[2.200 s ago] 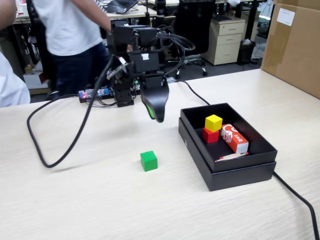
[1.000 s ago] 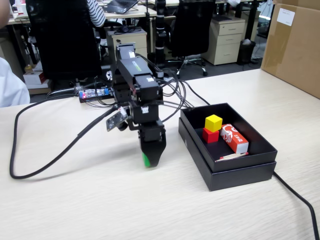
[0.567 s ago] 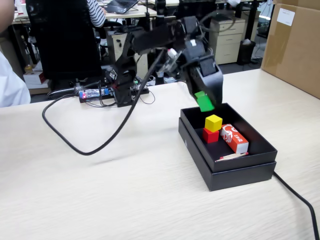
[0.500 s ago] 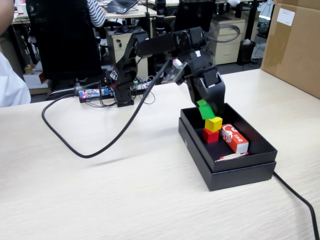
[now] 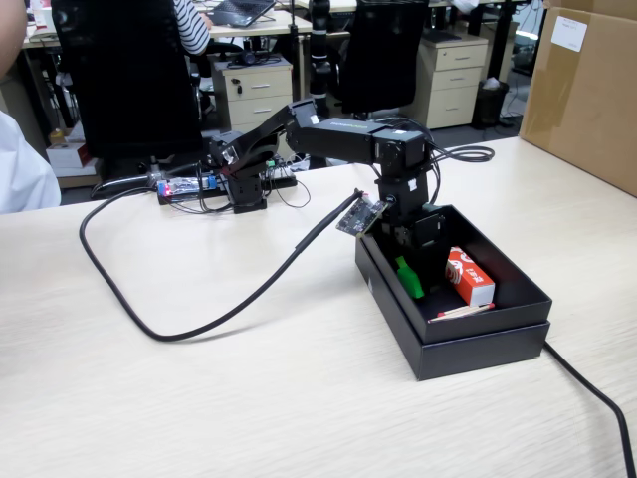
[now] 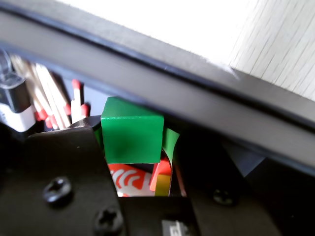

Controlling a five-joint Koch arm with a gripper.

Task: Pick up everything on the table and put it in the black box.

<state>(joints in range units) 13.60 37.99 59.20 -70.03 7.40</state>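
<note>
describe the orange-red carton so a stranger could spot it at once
Find the shallow matte black box on the pale wood-grain table. The small orange-red carton with white markings lies inside along its right wall in the fixed view, by a thin red-tipped stick; nothing else there carries white print.

Beyond the gripper (image 5: 406, 267) we see an office: black chairs (image 5: 378, 55), beige drawer cabinets (image 5: 453, 80), grey floor, and a brown cardboard carton (image 5: 585, 95) far right.
</note>
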